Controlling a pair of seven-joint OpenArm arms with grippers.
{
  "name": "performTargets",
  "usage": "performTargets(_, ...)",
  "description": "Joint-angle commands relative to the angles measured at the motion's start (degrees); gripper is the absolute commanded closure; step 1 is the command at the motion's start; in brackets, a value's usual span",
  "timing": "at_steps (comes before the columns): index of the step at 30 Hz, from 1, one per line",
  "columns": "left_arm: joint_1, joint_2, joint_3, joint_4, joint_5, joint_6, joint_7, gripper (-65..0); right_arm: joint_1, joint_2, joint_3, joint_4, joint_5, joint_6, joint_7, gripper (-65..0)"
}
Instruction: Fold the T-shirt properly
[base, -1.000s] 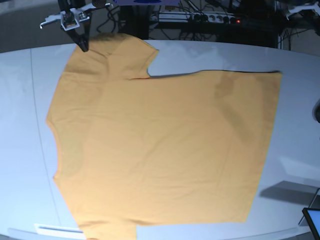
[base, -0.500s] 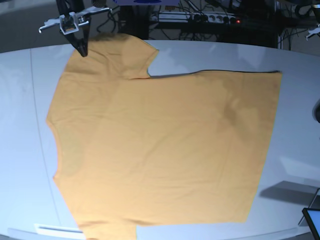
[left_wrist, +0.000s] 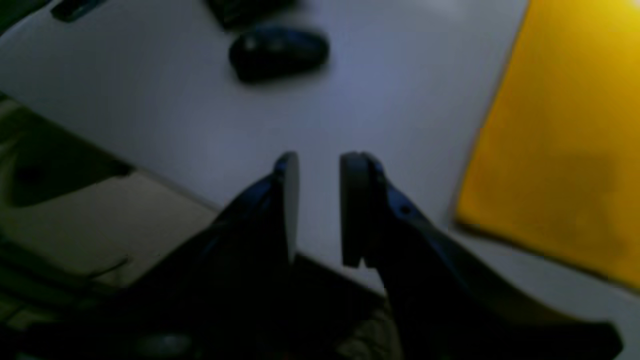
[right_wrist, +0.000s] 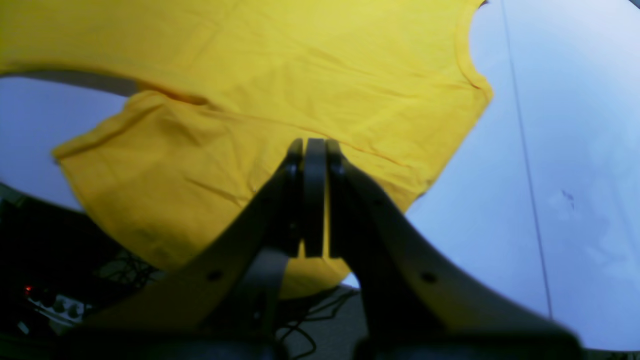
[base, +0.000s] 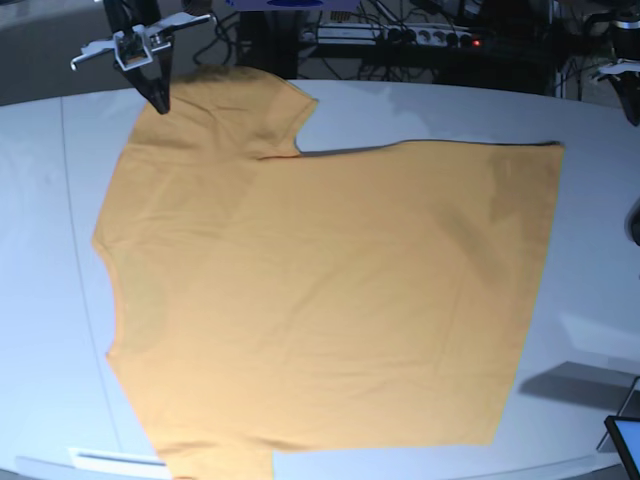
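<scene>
The T-shirt (base: 320, 290) lies spread flat on the pale, smooth, round-edged table (base: 600, 260), filling most of it: soft orange-yellow cotton, no print, with a short sleeve reaching toward 11 o'clock and the straight hem at 3 o'clock. Its surface is mostly smooth, with faint shallow creases (plainer in the right wrist view, where the sleeve (right_wrist: 165, 175) shows soft ridges and a seam line).

The right gripper (right_wrist: 315, 150) hangs at about 11 o'clock over the sleeve's outer edge, its two dark, tapering fingers (right_wrist: 292, 200) pressed flat together with nothing between them; it sits well above the cloth, not touching it.

The left gripper (left_wrist: 319, 165) is off the shirt near 2 o'clock, above bare table, with the shirt's corner (left_wrist: 560, 150) to one side. Its matte black fingers (left_wrist: 287, 200) stand slightly apart, a narrow gap of table showing between the flat pads, and they hold nothing. A dark rounded mouse-like object (left_wrist: 278, 50), blurred, rests on the table beyond it
</scene>
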Motion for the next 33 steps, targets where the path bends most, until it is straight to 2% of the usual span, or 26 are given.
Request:
performTargets(1, 0.92, -1.61, -1.48, 1.18, -2.35, -1.79, 1.19, -14.4, -0.67, 0.12, 0.25, 1.09, 0.03, -0.12, 1.56, 0.0)
performTargets(6, 0.65, -2.14, -12.12, 1.71, -15.63, -13.04, 16.04, -14.8, -0.67, 0.04, 0.34, 1.09, 0.03, -0.12, 1.47, 0.0)
performTargets(8, -0.23, -2.14, -16.34, 1.62, -19.32, -13.08, 23.78, -14.8, -0.67, 0.04, 0.34, 1.0, 0.03, -0.21, 1.47, 0.0)
performTargets(12, -2.33, -1.79, -25.48, 0.65, -20.11, -13.08, 38.46, -14.8, -0.67, -0.05, 0.34, 1.0, 0.03, -0.21, 1.47, 0.0)
performTargets(15, -3.57, -2.67, -28.12, -3.04, -20.11, -13.08, 45.67, -14.9, -0.76, -0.05, 0.34, 1.0, 0.03, -0.21, 1.47, 0.0)
performTargets(17, -3.92, -4.43, -28.03, -5.24, -20.11, -13.08, 47.25, -14.9, -0.76, -0.05, 0.34, 1.0, 0.03, -0.21, 1.47, 0.0)
performTargets(21, -4.01, -4.78, -27.94, -3.83, -19.06, -13.08, 46.99, -14.9, -0.76, -0.05, 0.25, 0.82, 0.03, -0.21, 1.47, 0.0)
performTargets(26, -7.87, -4.25, -26.62, 4.96, -7.72, -13.08, 47.16, -14.9, -0.76, -0.05, 0.16, 0.82, 0.03, -0.21, 1.47, 0.0)
performTargets(33, -8.49, -4.69, -19.68, 6.54, -2.35, -13.08, 46.99, -14.9, -1.11, 0.12, 0.25, 0.65, 0.03, -0.21, 1.47, 0.0)
